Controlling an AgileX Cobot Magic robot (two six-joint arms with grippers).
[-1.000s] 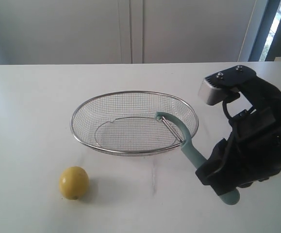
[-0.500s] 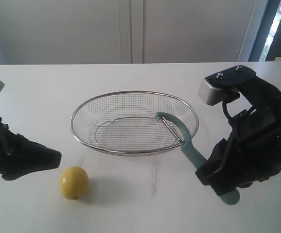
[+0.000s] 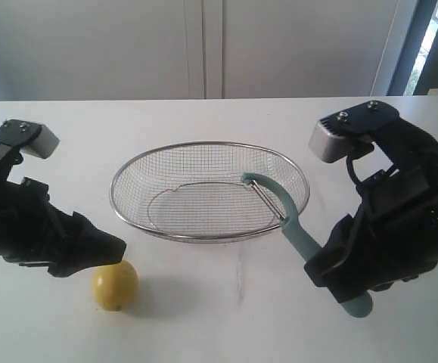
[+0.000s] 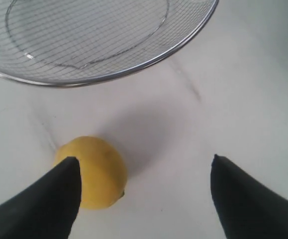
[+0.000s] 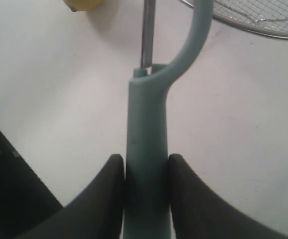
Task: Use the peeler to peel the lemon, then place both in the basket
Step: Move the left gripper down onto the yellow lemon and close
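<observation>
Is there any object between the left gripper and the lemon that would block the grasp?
Nothing visible stands between them. The open left gripper is close to the lemon, one finger beside it; the basket lies apart.

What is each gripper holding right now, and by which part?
The right gripper clamps the peeler by its handle, near the end away from the blade. The left gripper is open near the lemon and holds nothing.
</observation>
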